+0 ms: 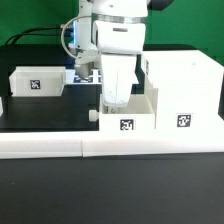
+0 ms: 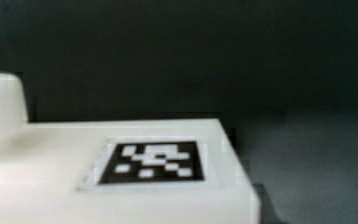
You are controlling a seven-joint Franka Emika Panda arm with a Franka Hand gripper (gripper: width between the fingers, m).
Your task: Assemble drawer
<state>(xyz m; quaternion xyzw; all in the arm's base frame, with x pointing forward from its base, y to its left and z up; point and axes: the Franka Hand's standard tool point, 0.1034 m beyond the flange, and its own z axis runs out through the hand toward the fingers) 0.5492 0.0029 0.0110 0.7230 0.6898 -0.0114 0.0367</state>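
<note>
A small white tray (image 1: 128, 118) with a square tag and a side knob (image 1: 92, 114) stands at the table's front middle. My gripper (image 1: 116, 100) reaches down into it from above. Its white fingers are low inside the tray, and I cannot tell whether they are shut on a wall. The tall open casing (image 1: 186, 88) stands right beside the tray on the exterior view's right, with a tag low on its face. A second tray (image 1: 35, 82) sits at the back on the exterior view's left. The blurred wrist view shows a white tagged surface (image 2: 158, 160) close up over the black table.
The long low white L-shaped bar (image 1: 100, 146) runs along the table's front, just before the tray and casing. The marker board (image 1: 84, 74) lies behind the arm. The black table (image 1: 50, 112) lies between the second tray and the bar.
</note>
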